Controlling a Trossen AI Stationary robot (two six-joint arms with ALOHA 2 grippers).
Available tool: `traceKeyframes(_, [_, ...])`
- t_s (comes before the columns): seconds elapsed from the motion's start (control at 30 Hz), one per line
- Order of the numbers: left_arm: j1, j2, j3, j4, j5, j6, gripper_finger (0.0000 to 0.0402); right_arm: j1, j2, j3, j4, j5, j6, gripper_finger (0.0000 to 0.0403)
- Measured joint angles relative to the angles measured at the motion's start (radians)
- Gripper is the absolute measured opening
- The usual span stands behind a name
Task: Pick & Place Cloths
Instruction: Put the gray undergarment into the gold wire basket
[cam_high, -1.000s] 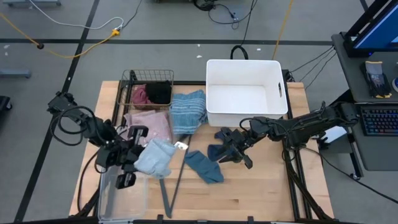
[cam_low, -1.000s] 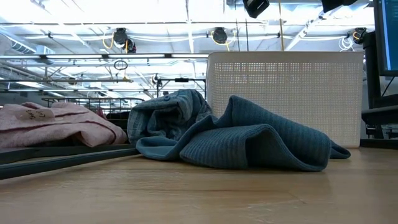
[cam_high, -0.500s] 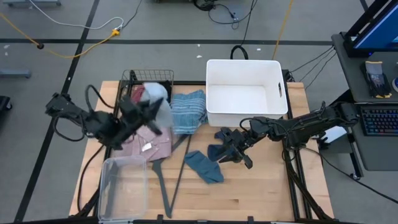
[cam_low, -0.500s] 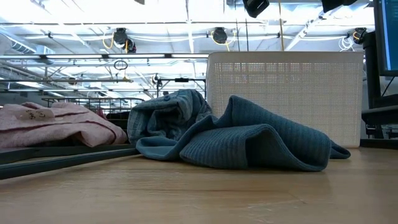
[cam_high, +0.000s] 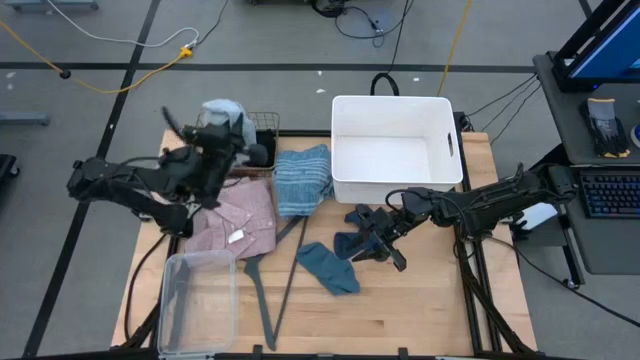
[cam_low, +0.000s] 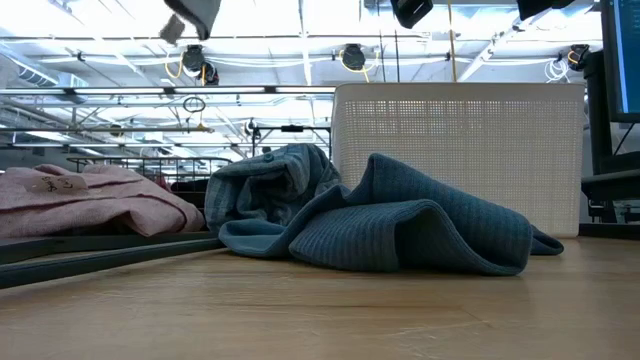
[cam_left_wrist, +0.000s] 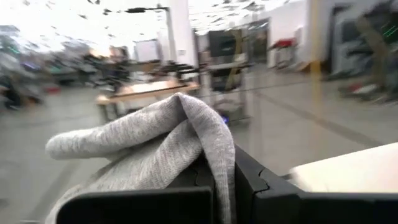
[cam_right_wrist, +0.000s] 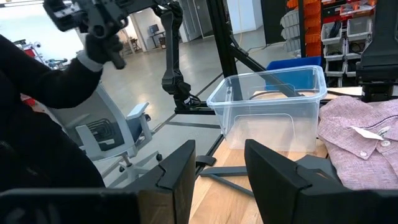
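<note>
Left gripper (cam_high: 222, 122) is clamped on the pale cloth (cam_high: 222, 110), held aloft over the wire basket (cam_high: 262, 128). Right gripper (cam_high: 372, 243) hovers partly open, empty, well above the navy cloth (cam_high: 350, 241). Pink shirt (cam_high: 240, 215) carries a white tag (cam_high: 236, 237); its writing is illegible.

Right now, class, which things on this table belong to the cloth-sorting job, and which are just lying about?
Job:
pale grey cloth in left pincer
pink checked shirt
blue striped towel
teal cloth
navy cloth

Lying about:
grey hanger
</note>
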Motion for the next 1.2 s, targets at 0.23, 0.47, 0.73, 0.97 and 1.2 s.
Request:
traceKeyframes(0.23, [0.145, 0.0, 0.0, -0.215, 0.053, 0.043, 0.0007, 0.0, 0.0, 0.0, 0.0, 0.0, 0.0, 0.013])
traceKeyframes(0.47, [0.293, 0.0, 0.0, -0.467, 0.324, -0.073, 0.0006, 0.0, 0.0, 0.0, 0.0, 0.0, 0.0, 0.013])
traceKeyframes(0.73, [0.469, 0.0, 0.0, -0.754, 0.579, -0.272, 0.0006, 0.0, 0.0, 0.0, 0.0, 0.025, 0.0, 0.013])
traceKeyframes(0.97, [0.597, 0.032, 0.0, -0.872, 0.797, -0.283, 0.0006, -0.001, 0.0, 0.0, 0.0, 0.107, 0.0, 0.013])
traceKeyframes(1.2, [0.693, 0.118, 0.0, -0.961, 0.968, -0.299, 0.0006, -0.001, 0.0, 0.0, 0.0, 0.106, -0.002, 0.013])
